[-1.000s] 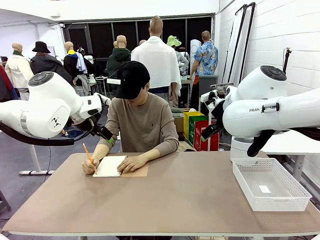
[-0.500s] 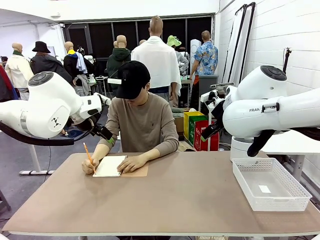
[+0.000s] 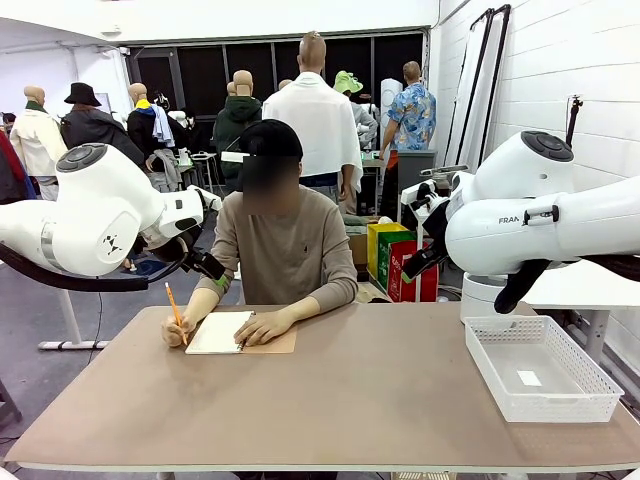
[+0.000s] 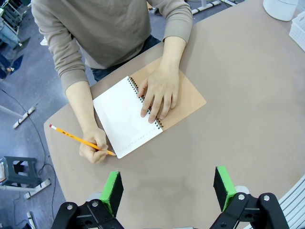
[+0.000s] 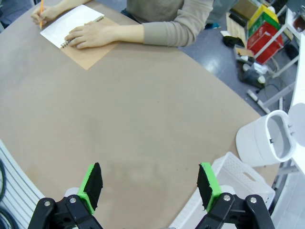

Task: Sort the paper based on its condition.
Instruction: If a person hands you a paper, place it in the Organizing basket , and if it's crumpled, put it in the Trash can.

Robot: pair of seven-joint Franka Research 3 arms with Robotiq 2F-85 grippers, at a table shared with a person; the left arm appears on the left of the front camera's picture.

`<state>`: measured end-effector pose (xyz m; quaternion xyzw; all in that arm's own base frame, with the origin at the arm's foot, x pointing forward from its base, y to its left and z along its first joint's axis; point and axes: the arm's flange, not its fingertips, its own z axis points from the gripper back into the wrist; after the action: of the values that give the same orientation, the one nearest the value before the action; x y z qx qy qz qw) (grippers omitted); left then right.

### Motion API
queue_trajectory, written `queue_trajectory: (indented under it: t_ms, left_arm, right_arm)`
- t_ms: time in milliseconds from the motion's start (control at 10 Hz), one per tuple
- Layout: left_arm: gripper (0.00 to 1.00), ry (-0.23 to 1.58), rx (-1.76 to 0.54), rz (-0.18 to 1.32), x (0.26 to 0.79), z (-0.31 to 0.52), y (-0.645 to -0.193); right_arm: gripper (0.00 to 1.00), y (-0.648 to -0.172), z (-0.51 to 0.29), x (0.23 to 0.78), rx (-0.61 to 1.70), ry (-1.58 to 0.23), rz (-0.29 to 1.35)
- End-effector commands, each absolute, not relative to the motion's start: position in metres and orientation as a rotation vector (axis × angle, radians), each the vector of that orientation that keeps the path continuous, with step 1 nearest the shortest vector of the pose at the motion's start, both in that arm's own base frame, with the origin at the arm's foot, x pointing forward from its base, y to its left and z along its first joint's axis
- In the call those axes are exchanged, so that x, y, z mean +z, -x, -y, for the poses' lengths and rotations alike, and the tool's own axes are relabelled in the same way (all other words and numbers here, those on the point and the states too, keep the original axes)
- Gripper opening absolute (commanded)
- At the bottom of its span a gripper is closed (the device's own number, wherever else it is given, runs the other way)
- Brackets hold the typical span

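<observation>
Paper, a thin white sheet, is bound in a brown-covered spiral notebook at the tabletop's far left, being written on by a person's hand with a yellow pencil. Left claw and right claw are held spread, empty. Step judged: waiting; a loose sheet is needed before any grasp.

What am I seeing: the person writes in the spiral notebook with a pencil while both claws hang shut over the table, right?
Not shut: both claws are open, as the left wrist view shows for the left claw and the right wrist view for the right claw. The rest holds.
</observation>
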<state>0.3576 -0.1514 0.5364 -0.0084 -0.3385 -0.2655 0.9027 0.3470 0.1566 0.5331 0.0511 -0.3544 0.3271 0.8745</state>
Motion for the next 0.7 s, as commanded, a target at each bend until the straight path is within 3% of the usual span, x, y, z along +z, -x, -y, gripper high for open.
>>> queue_trajectory:
  t_ms: [0, 600]
  left_arm:
    - [1.0, 0.017, -0.554, 0.7, 0.5367, 0.1516, -0.3575]
    - [1.0, 0.017, -0.554, 0.7, 0.5367, 0.1516, -0.3575]
  right_arm:
    - [1.0, -0.3477, -0.1568, 0.5329, 0.681, -0.108, 0.743]
    - [1.0, -0.3477, -0.1568, 0.5329, 0.681, -0.108, 0.743]
